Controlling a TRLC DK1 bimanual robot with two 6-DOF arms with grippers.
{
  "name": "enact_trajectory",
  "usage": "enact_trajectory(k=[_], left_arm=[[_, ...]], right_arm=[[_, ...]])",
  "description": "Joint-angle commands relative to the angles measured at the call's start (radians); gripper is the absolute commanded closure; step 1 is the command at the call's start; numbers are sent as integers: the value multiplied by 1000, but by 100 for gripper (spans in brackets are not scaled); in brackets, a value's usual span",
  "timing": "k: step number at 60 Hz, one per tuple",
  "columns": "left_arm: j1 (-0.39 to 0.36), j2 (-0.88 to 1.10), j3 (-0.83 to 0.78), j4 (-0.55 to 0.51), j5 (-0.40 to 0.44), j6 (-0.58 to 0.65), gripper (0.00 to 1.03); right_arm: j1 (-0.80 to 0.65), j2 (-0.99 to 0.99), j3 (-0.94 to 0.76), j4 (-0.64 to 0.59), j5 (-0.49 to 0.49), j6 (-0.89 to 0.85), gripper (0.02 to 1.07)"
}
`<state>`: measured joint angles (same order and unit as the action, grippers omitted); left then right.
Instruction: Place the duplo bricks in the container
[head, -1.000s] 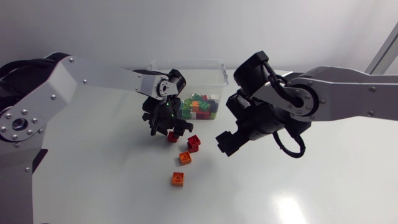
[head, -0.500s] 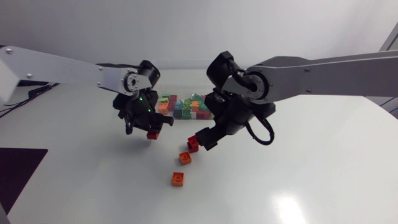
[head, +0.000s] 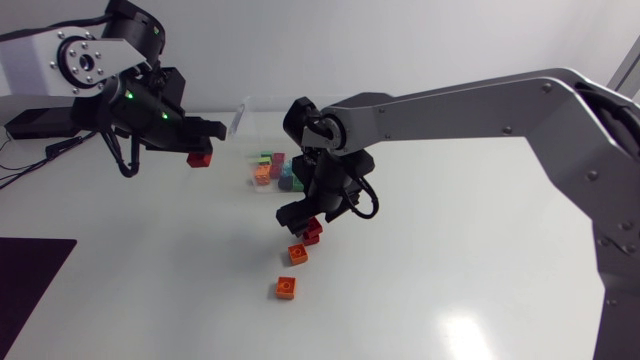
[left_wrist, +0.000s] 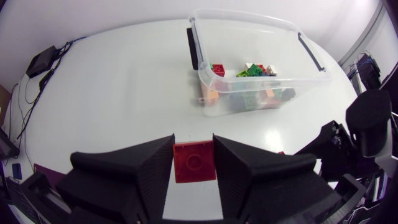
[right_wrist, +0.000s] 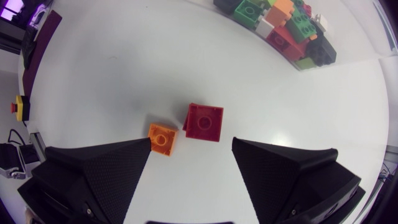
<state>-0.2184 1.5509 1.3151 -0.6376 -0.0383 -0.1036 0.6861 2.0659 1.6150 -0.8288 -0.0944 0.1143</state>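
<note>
My left gripper (head: 199, 154) is shut on a red brick (head: 201, 159), held in the air to the left of the clear container (head: 243, 113). In the left wrist view the red brick (left_wrist: 194, 160) sits clamped between both fingers, with the container (left_wrist: 314, 67) of mixed bricks ahead. My right gripper (head: 306, 215) hangs open just above another red brick (head: 313, 232). In the right wrist view that red brick (right_wrist: 204, 122) lies on top of another red brick, with an orange brick (right_wrist: 162, 139) on the table beside them, between and ahead of the wide-apart fingers (right_wrist: 93, 174).
A second orange brick (head: 287, 288) lies nearer the table's front, below the first orange brick (head: 297, 254). Coloured bricks (head: 272, 170) show inside the container, which my right arm partly hides. A black flat patch (head: 25, 275) lies at the table's left edge.
My left gripper closed on a red brick and carried it up and to the left. My right arm swung left and came down over the other red bricks.
</note>
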Motion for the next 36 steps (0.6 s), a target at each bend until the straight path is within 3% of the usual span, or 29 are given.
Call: enact_trajectory(k=[1,20,26,32,36], left_arm=[[11,-46,-8,15,3,15,80],[39,-94,27,78,23,16,80],[31,-107,21,104,28,15,80],[27,-110,18,119,28,10,80],[24,-109,15,136,28,8,80]], right_arm=[[0,57,62,-29,-7,50,16],[-11,168,115,-49,27,93,17],[-17,183,123,-44,32,94,30],[-17,194,131,-43,33,99,32],[-17,204,134,-39,33,97,39]])
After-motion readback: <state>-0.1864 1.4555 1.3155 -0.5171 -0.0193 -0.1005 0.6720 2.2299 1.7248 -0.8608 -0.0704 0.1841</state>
